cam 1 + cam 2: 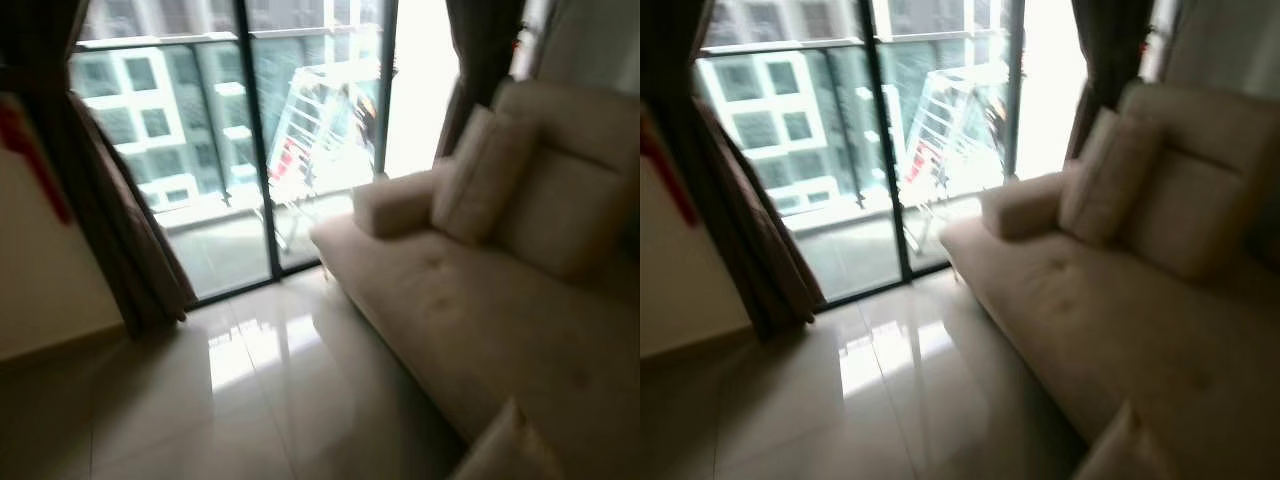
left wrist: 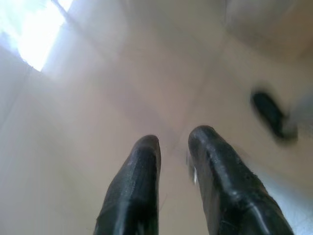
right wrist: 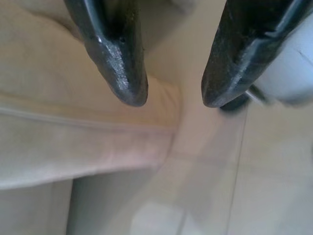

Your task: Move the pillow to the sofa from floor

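Observation:
A beige sofa (image 1: 470, 310) runs along the right side of the room. One beige pillow (image 1: 485, 175) leans upright against its backrest near the far armrest (image 1: 395, 205). At the lower right edge a pale padded corner (image 1: 510, 450) shows; it is a pillow, not part of the sofa. My right gripper (image 3: 171, 100) is open with nothing between its fingers, hanging over a beige seamed cushion edge (image 3: 73, 127) and the tiled floor. My left gripper (image 2: 173, 139) hangs over bare floor tiles, its fingers slightly apart and holding nothing.
Glossy pale floor tiles (image 1: 260, 400) spread in front of the sofa. A glass balcony door (image 1: 250, 140) with brown curtains (image 1: 130, 240) closes the far side. A wall (image 1: 40, 260) stands at the left. A blurred dark shape (image 2: 271, 115) lies on the floor.

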### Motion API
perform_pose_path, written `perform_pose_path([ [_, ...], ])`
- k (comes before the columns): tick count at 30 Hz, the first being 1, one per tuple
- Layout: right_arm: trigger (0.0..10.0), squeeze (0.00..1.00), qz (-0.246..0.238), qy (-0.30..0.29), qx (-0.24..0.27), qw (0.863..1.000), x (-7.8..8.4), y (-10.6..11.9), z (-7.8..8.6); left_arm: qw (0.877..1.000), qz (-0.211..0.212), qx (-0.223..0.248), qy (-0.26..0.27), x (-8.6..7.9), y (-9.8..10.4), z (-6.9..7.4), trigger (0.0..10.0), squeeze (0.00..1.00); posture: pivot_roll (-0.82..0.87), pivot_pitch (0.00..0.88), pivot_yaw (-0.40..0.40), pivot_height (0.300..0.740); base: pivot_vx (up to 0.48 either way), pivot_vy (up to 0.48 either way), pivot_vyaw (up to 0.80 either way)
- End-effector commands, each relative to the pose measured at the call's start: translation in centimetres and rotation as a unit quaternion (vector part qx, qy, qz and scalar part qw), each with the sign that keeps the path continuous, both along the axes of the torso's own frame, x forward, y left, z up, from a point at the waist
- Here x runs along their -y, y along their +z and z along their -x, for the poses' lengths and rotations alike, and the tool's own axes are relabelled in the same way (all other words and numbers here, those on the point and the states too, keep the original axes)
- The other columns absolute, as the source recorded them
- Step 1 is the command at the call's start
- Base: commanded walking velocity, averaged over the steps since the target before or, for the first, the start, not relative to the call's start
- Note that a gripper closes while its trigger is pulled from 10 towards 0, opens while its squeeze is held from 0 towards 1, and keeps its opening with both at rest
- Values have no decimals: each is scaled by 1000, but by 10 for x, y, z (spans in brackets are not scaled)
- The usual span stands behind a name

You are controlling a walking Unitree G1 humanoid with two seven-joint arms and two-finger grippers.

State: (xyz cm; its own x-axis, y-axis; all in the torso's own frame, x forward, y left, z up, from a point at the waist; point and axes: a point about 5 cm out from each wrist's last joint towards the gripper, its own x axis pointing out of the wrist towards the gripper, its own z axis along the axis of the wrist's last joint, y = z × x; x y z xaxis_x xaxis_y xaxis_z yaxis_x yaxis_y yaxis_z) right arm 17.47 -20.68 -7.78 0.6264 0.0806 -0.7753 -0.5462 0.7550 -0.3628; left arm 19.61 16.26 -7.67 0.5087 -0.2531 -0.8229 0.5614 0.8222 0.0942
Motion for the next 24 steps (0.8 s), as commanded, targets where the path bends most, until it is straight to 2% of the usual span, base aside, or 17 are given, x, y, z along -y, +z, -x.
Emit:
perform_pose_path([
  [1,10000,0,-258,-42,140,955,-73,40,-51,942,308,121,61,109,85,-94,10000,0,59,0,79,735,0,382,-756],
  [10,10000,0,-256,-42,139,956,-69,39,-49,941,310,123,56,111,85,-93,10000,0,56,0,77,735,0,42,-756],
  [24,10000,0,-255,-42,138,956,-72,40,-52,941,311,122,58,112,84,-91,10000,0,56,0,71,735,0,0,-757],
])
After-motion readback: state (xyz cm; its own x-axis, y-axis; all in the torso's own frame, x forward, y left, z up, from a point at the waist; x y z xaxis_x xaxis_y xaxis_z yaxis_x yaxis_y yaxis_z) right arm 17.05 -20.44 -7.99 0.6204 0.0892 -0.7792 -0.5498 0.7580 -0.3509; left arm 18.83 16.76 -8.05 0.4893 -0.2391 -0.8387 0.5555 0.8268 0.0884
